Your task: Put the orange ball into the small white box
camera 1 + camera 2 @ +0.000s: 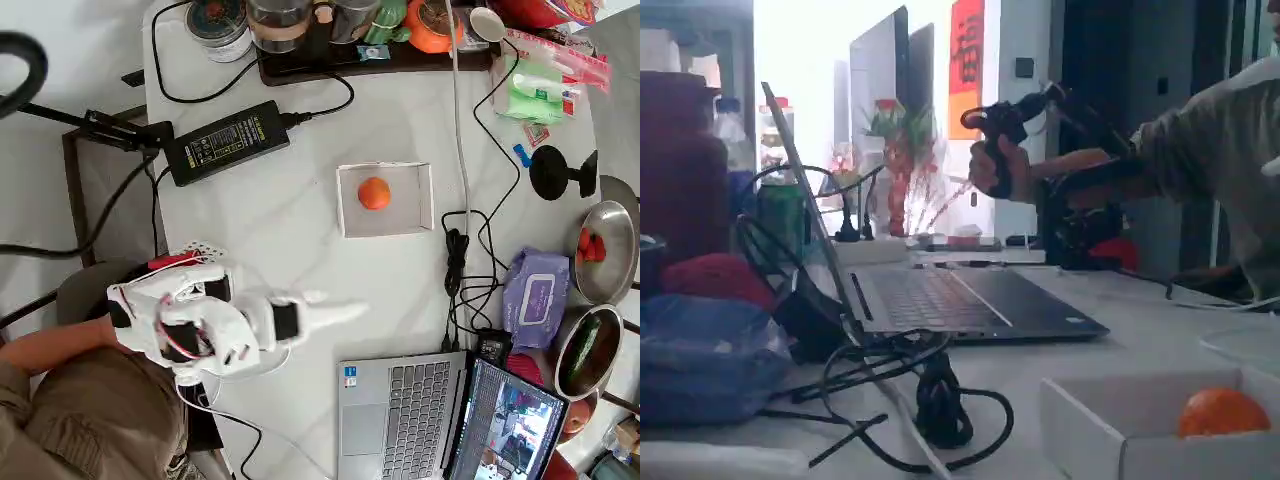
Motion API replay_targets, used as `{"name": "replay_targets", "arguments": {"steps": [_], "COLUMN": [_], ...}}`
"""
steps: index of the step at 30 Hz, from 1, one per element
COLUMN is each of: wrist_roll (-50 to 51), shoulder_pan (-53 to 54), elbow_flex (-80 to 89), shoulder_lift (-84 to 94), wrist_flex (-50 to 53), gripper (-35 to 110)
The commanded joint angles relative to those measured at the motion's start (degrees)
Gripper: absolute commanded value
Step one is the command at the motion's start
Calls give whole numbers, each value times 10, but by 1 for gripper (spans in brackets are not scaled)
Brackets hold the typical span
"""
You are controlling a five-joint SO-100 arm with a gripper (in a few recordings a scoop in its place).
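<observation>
The orange ball (374,193) lies inside the small white box (415,225) near the middle of the table in the overhead view. The fixed view shows the same ball (1223,412) resting behind the box's low front wall (1110,425) at the lower right. My white arm lies low at the table's lower left in the overhead view. Its gripper (352,312) points right, well below and a little left of the box. The fingers are part open with nothing between them.
A black power adapter (228,142) lies up-left of the box. Black cables (462,262) run right of it. An open laptop (400,415) sits at the near edge. Metal bowls (608,250), a purple wipes pack (538,297) and a crowded tray (330,60) line the right and far sides.
</observation>
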Motion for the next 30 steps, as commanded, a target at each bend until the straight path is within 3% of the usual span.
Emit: {"name": "replay_targets", "arguments": {"steps": [1, 30], "wrist_roll": [-11, -2], "shoulder_pan": [14, 12], "elbow_flex": [51, 267], "shoulder_lift": [5, 4], "wrist_flex": [-27, -28], "gripper": [32, 32]}}
